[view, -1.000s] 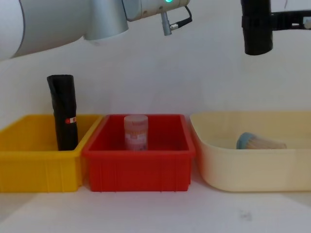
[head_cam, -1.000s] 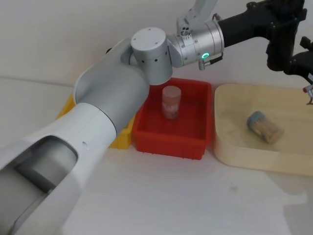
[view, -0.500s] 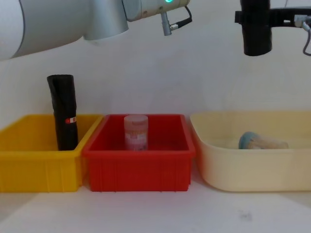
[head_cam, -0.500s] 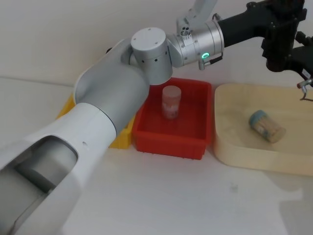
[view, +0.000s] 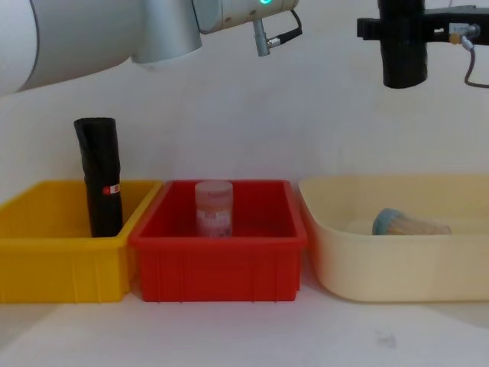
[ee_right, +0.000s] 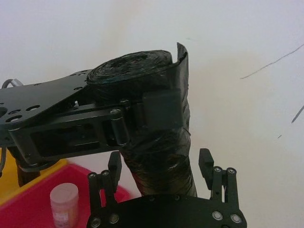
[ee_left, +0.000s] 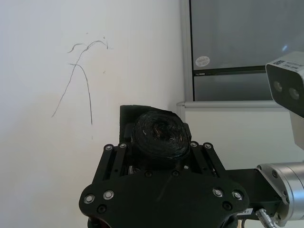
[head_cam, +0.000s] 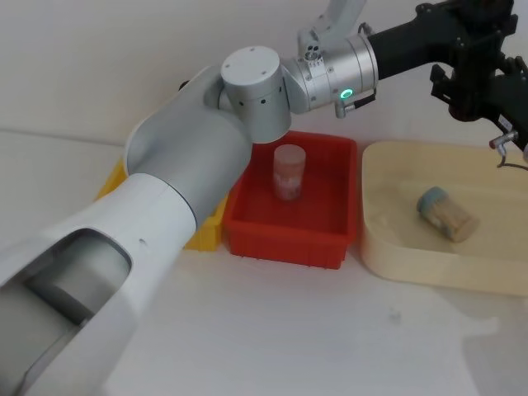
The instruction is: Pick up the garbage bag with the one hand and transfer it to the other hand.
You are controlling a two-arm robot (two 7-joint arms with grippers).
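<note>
The garbage bag, a stubby matte black roll, hangs upright high above the cream tray. My left gripper, on the arm with the green lamp, is shut on its upper part; its pad presses the roll's side. My right gripper has come in from the right and stands open. One finger is on each side of the roll's lower part, with a small gap on both sides. In the chest view the right gripper crosses the roll as a black bar. The left wrist view looks onto the roll's end.
A yellow bin at the left holds a taller black roll with a red-and-white label. The red bin in the middle holds a pale jar. A blue-capped container lies in the cream tray.
The right gripper has moved left until its fingers straddle the roll. The left arm and the roll have stayed nearly still.
</note>
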